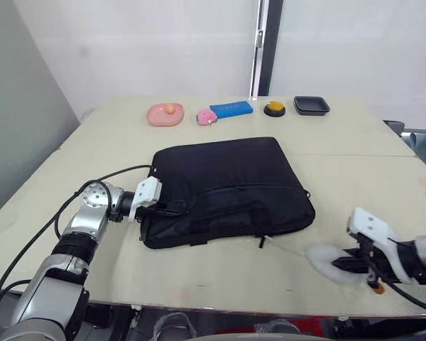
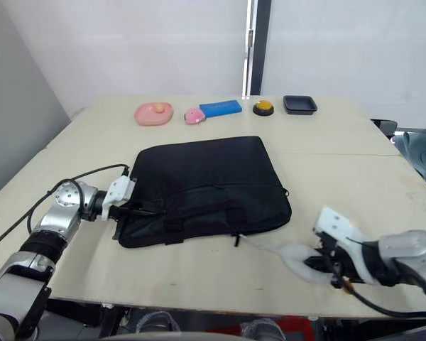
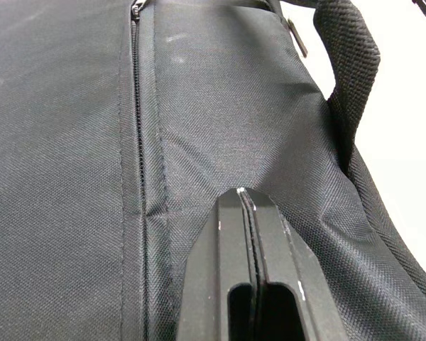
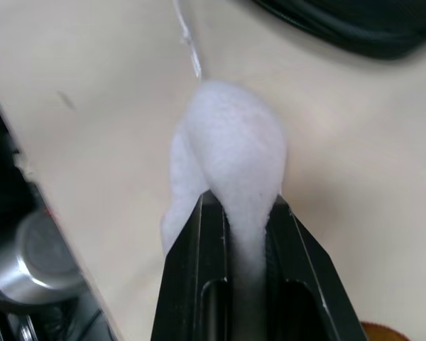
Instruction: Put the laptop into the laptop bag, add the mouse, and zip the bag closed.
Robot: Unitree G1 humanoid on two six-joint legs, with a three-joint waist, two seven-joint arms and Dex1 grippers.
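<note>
Fluffy wad (image 4: 231,170) is pinched between my right gripper's (image 1: 346,266) two fingers, down near the table's (image 1: 341,170) front edge. My left gripper (image 3: 250,206) is squeezed tight with its tips on the laptop bag (image 1: 227,186), which lies flat mid-table.

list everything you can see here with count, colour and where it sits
flat fabric laptop bag: 1, black, centre of table
soft fluffy wad: 1, white, near table edge on the right, between right fingers
shallow dish: 1, pink, far side, left
small toy: 1, pink, beside dish
flat box: 1, blue, far side
round button: 1, orange on black, far side
small tray: 1, black, far right
table: 1, beige
left gripper: 1, black, shut, on bag's left end
right gripper: 1, black, shut on wad
</note>
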